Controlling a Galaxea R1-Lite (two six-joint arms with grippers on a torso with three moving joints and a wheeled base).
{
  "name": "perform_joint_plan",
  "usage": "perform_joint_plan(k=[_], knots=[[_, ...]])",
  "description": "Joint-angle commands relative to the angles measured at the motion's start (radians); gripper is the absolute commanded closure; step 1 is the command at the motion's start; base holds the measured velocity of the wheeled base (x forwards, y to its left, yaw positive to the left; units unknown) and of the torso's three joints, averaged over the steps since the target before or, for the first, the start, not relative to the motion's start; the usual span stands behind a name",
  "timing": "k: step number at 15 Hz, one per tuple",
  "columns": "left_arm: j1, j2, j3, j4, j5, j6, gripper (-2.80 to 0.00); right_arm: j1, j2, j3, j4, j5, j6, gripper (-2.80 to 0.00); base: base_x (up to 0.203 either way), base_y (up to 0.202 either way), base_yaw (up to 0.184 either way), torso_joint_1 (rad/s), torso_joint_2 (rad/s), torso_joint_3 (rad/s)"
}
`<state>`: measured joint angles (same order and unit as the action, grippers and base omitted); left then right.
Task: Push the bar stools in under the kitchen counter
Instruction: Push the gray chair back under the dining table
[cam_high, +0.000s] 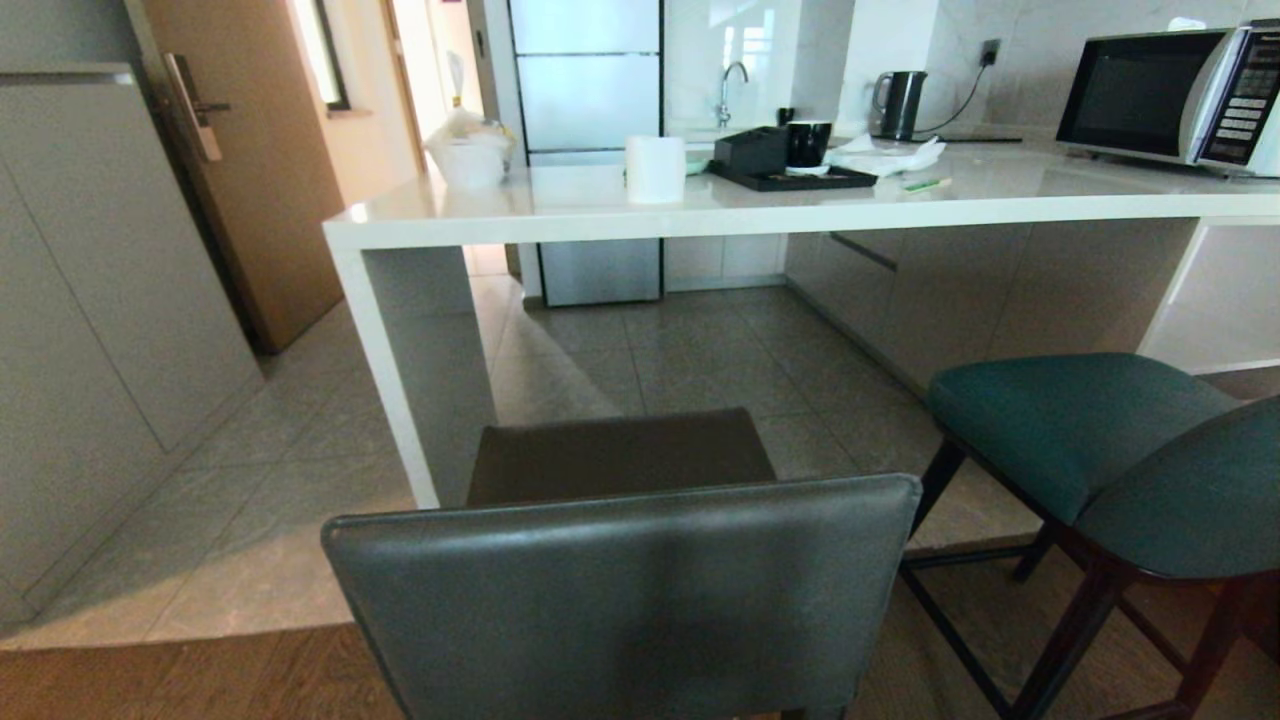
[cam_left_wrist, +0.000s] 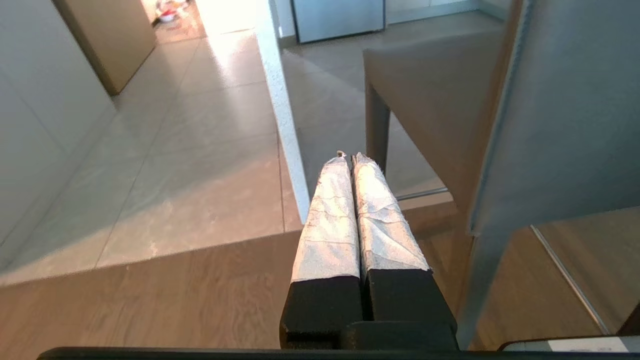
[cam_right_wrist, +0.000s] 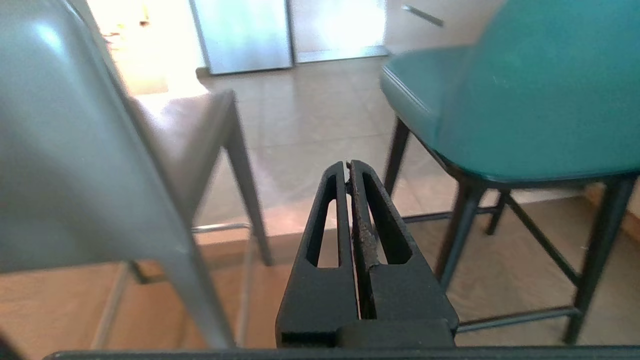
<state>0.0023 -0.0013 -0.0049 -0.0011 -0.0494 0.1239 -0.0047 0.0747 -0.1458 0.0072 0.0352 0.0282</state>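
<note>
Grey stool (cam_high: 620, 590) legs hidden behind backrest, teal stool (cam_high: 1100, 450) cropped

Teal stool (cam_high: 1100, 450) cropped at right

A grey stool (cam_high: 620, 590) and a teal stool (cam_high: 1090, 440) stand upright, pulled out from the white worktop (cam_high: 800, 205).

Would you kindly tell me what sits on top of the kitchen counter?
On the kitchen counter: white container, paper roll, black tray with mug, kettle, microwave. The container's contents are hidden.
</note>
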Motion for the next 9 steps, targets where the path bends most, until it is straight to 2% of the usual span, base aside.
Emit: perform_joint_plan(k=[1,3,5,9], knots=[[0.000,0.002,-0.019,-0.002,-0.015,-0.006,0.00,0.000,0.126,-0.066,0.011,0.019,0.012,0.00,0.000,0.000,0.000,0.000,0.00,0.000],[0.002,0.079,-0.132,0.006,-0.103,-0.068,0.00,0.000,0.224,-0.140,0.018,0.068,0.020,0.00,0.000,0.000,0.000,0.000,0.00,0.000],[0.001,0.279,-0.185,-0.036,-0.147,-0.103,0.00,0.000,0.305,-0.177,0.012,0.133,0.007,0.00,0.000,0.000,0.000,0.000,0.00,0.000],[-0.048,0.757,-0.146,-0.337,-0.231,-0.143,0.00,0.001,0.495,-0.139,-0.132,0.225,-0.042,0.00,0.000,0.000,0.000,0.000,0.00,0.000]])
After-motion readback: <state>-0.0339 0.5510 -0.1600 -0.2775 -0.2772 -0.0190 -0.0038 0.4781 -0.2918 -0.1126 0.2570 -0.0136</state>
